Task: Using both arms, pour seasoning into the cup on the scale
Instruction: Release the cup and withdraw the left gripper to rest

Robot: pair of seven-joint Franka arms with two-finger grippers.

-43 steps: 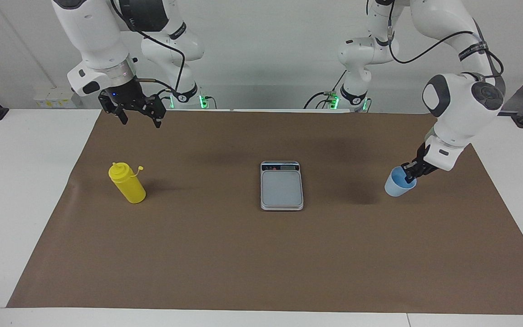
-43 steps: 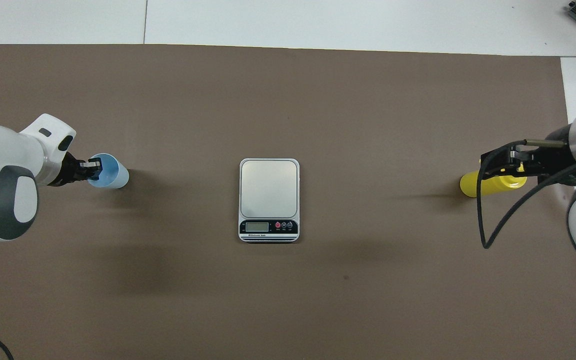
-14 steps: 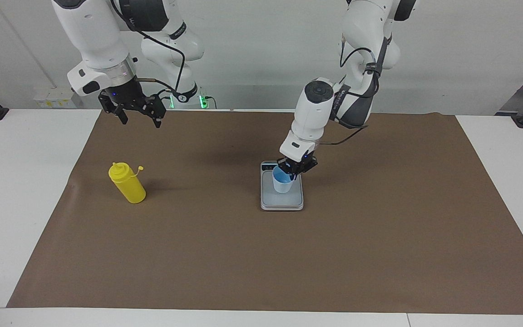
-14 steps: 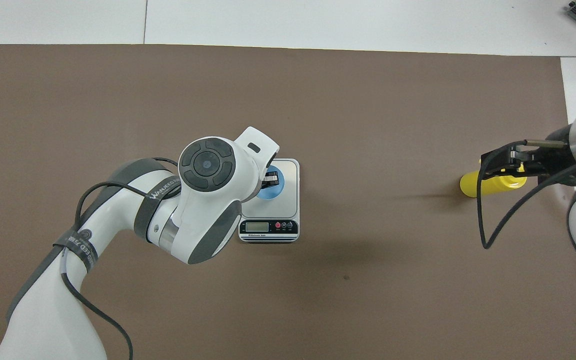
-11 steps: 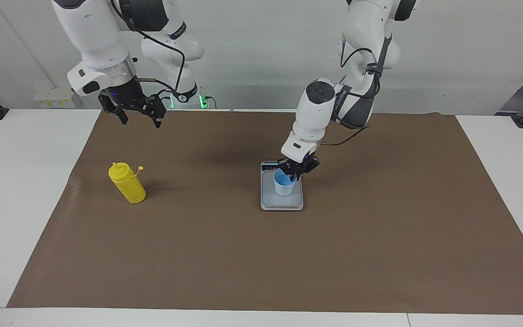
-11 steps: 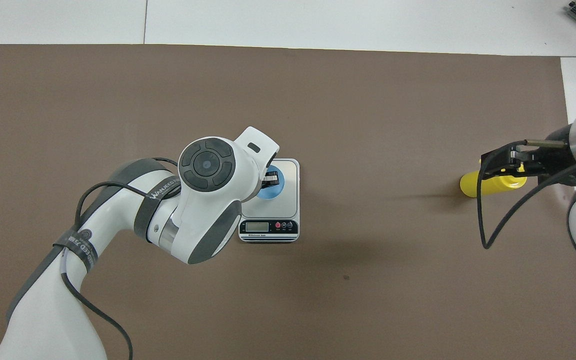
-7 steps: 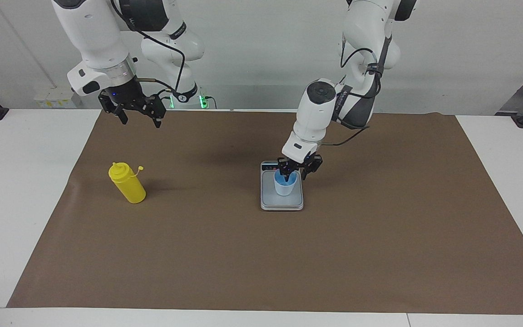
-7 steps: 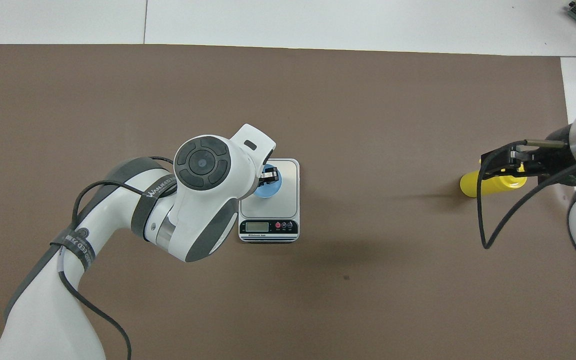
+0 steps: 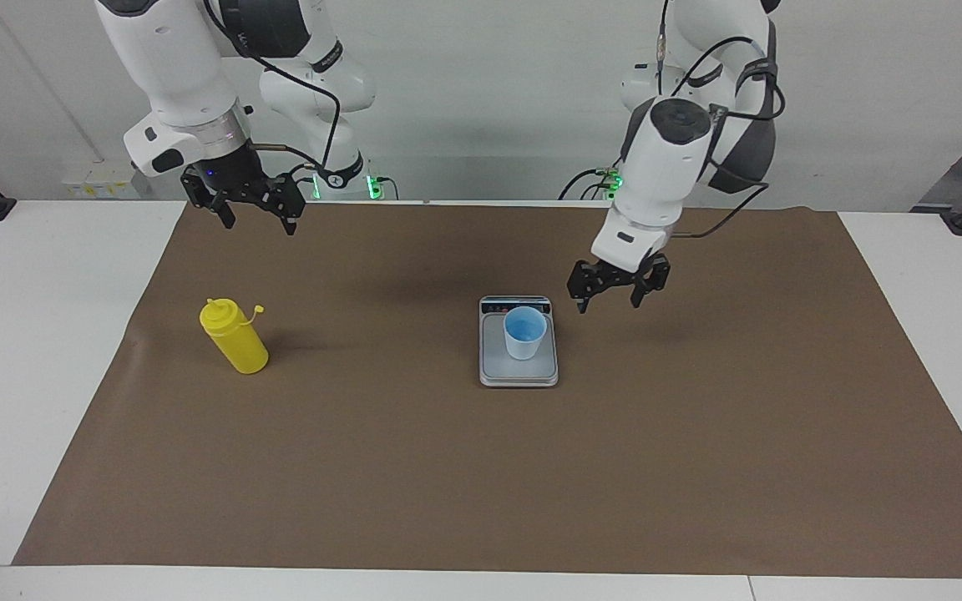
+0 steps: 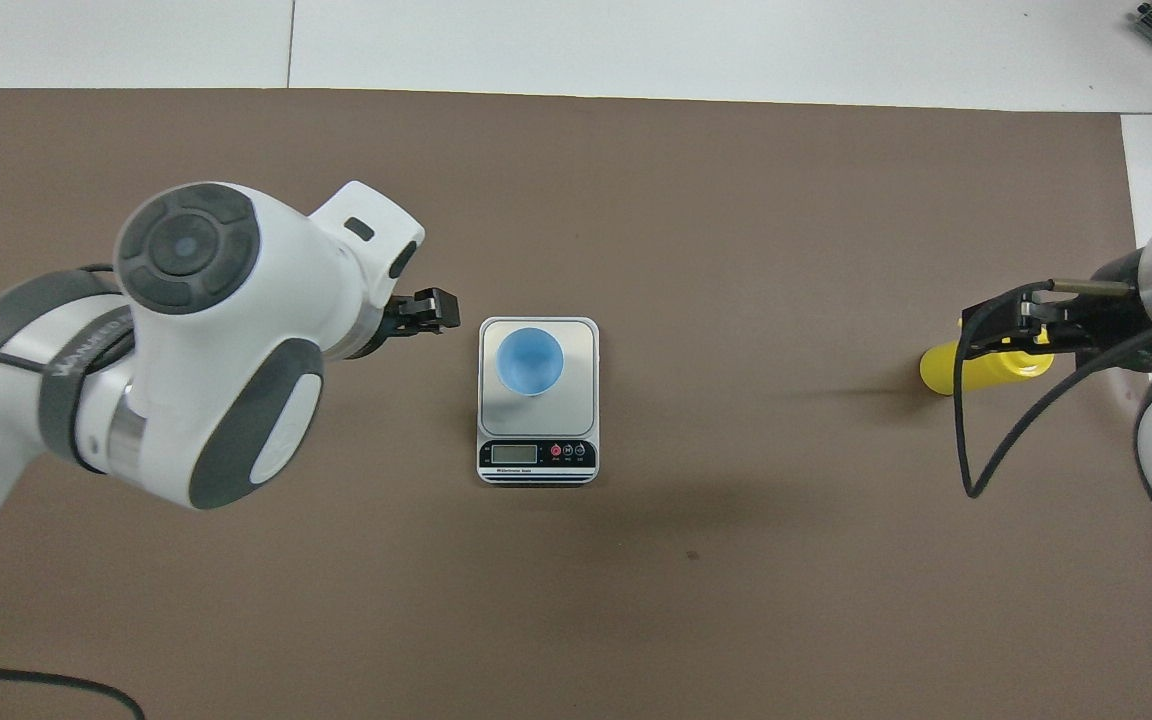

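Observation:
The light blue cup [image 9: 524, 332] stands upright on the silver-grey scale [image 9: 519, 372], which lies mid-table; the overhead view shows the cup [image 10: 530, 360] on the scale's plate [image 10: 579, 345]. My left gripper [image 9: 610, 300] is open and empty, raised over the mat beside the scale, toward the left arm's end; it also shows in the overhead view [image 10: 433, 310]. The yellow seasoning bottle [image 9: 233, 336] stands upright toward the right arm's end. My right gripper [image 9: 257, 221] hangs open and empty, high over the mat, and partly covers the bottle [image 10: 941, 368] in the overhead view.
A brown mat [image 9: 481, 467] covers most of the white table [image 9: 22, 334]. The scale's dark display strip [image 10: 537, 454] faces the robots.
My left gripper carried the cup from the left arm's end onto the scale, let go of it, and has risen and drawn back toward its own end. The right arm has not moved.

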